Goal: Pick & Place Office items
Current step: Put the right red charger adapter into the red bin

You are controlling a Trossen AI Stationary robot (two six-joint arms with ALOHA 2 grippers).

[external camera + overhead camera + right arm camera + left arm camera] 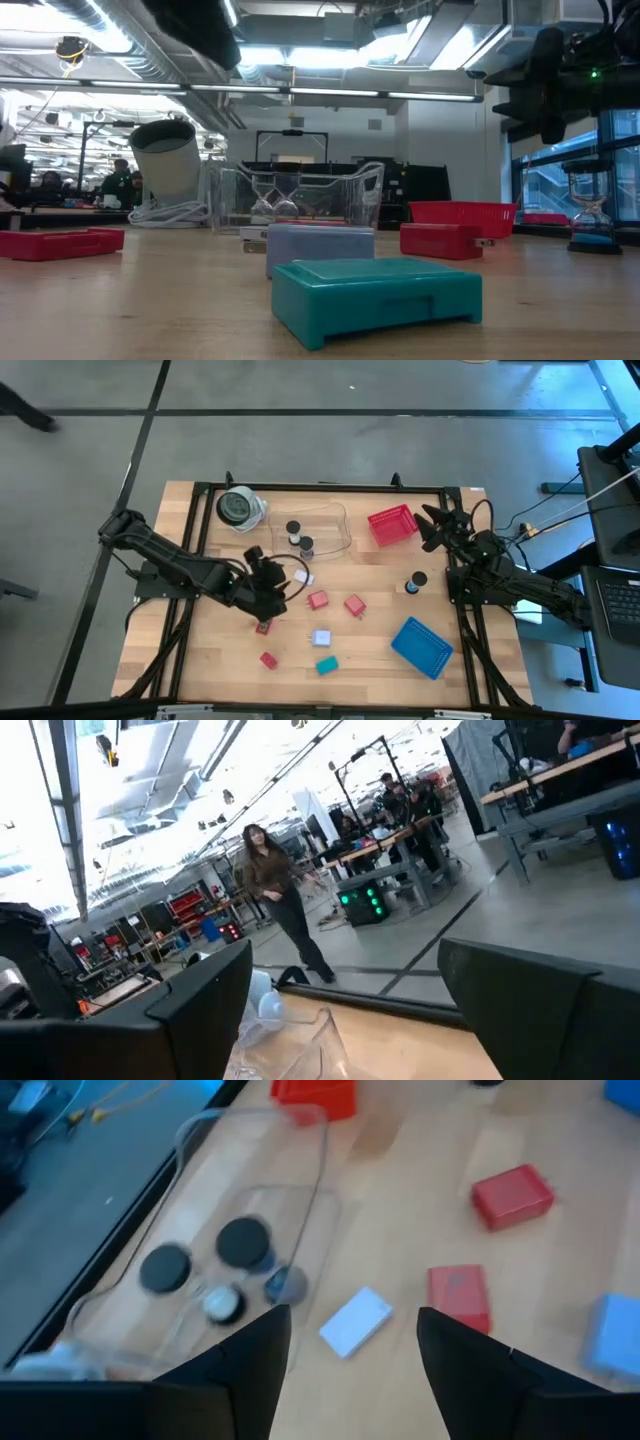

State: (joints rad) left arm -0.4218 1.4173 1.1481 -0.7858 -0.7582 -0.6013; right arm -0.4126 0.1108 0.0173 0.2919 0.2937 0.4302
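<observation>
Small office items lie flat on the wooden table: a white block (304,577) (355,1320), red blocks (318,600) (355,605) (268,660), a pale-blue block (321,638) and a teal block (327,665) (375,295). Two black-and-white cylinders (293,530) (306,544) stand in a clear tray (335,525), and a third cylinder (415,582) stands on the table. My left gripper (283,585) (350,1345) hangs open, slanting down just left of the white block, touching nothing. My right gripper (432,528) (365,990) waits open above the table's far right.
A red mesh basket (392,525) sits at the far right, next to my right gripper. A blue basket (421,647) lies near right. A round black-and-silver object (238,507) stands at the far left. Bare wood shows along the near edge. People move in the room beyond.
</observation>
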